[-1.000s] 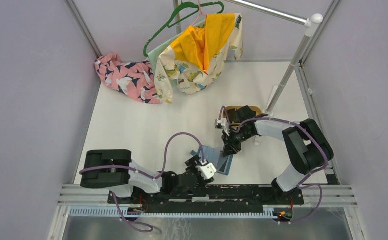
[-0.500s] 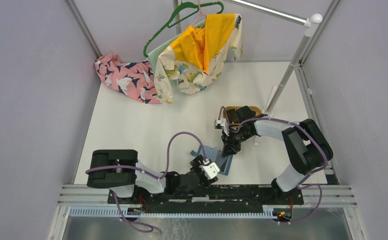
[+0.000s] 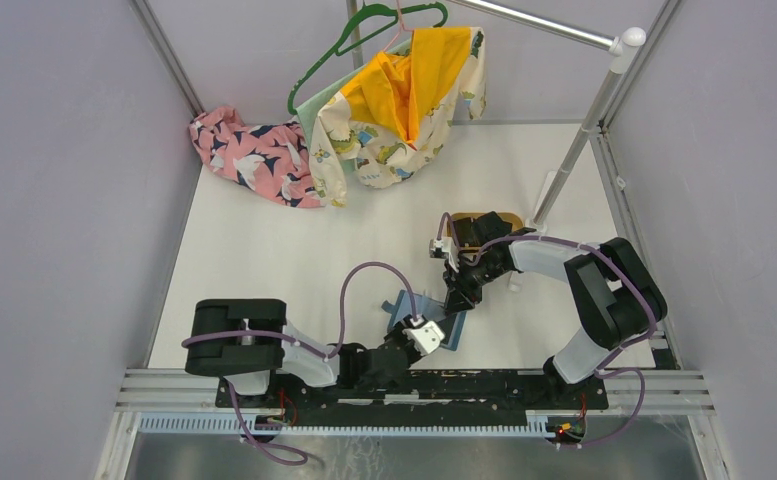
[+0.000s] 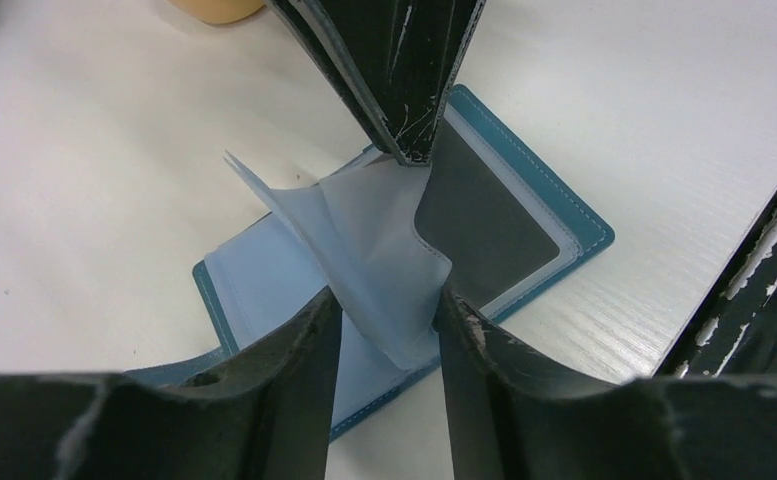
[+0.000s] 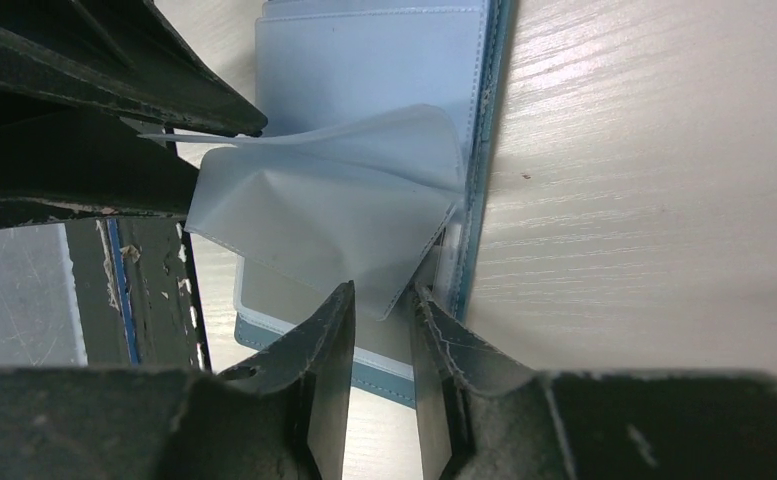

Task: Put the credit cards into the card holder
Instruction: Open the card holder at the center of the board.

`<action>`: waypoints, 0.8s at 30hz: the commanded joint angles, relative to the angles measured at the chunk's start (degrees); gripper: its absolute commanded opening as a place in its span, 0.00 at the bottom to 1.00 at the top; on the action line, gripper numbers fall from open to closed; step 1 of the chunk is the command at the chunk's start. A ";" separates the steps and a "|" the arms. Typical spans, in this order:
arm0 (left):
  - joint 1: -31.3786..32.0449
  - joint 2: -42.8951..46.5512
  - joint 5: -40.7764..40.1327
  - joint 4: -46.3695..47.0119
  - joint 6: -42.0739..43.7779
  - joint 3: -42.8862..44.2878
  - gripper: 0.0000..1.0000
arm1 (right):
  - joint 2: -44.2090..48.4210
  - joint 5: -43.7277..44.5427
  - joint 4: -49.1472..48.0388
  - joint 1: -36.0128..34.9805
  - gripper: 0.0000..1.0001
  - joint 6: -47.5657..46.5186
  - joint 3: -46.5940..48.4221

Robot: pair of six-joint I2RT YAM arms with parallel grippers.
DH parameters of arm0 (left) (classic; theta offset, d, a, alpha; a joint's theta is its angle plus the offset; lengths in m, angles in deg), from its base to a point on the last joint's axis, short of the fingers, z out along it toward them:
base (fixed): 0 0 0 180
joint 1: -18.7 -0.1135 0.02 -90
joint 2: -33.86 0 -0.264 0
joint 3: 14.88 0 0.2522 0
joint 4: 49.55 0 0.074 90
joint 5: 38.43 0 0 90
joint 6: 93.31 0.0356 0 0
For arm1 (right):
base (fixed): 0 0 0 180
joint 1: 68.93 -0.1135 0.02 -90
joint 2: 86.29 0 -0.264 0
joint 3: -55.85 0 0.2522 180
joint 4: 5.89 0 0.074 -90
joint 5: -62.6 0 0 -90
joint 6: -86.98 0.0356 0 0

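The teal card holder (image 3: 414,303) lies open on the white table between the two arms. Its clear plastic sleeves show in both wrist views, and a dark credit card (image 4: 484,230) sits in the right-hand pocket. One clear sleeve (image 4: 374,250) stands up, crumpled. My left gripper (image 4: 387,305) has closed in on this sleeve, which touches both fingers. My right gripper (image 5: 382,295) hangs over the holder's far side, jaws a little apart, with the sleeve's corner (image 5: 384,290) loose between them. Other dark credit cards are in the tan tray.
A tan wooden tray (image 3: 509,217) sits behind the right gripper, mostly under the arm. Patterned clothes (image 3: 254,150) and a hanger with garments (image 3: 404,90) fill the back of the table. A slanted rack pole (image 3: 574,150) stands at the back right.
My left gripper has slid forward over the card holder and its jaws have narrowed around the raised sleeve. The right gripper has stayed in place, its jaws slightly wider.
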 commanded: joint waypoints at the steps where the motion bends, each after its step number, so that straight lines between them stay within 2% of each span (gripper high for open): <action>1: 0.03 -0.15 -3.46 0.08 -7.54 1.04 0.45 | 1.16 0.25 0.53 -0.09 0.34 -2.21 1.34; 7: 0.05 0.29 -4.09 -1.86 -16.16 -0.25 0.41 | 5.35 -2.02 1.21 2.34 0.45 -4.00 1.64; 10: -0.16 1.27 -5.72 -3.56 -21.59 -1.17 0.41 | 8.27 -2.34 0.49 3.20 0.47 -4.91 0.81; 14: -1.01 2.89 -5.81 -6.95 -27.07 -1.24 0.42 | 10.81 -2.71 -0.47 3.25 0.47 -6.84 -0.26; 19: -4.75 5.67 -4.40 -15.78 -35.91 0.51 0.45 | 15.40 -5.59 -2.64 2.98 0.47 -11.10 -3.74; 24: -12.37 7.81 2.91 -26.02 -47.03 2.38 0.45 | 20.34 -6.88 -6.17 1.22 0.38 -20.30 -10.29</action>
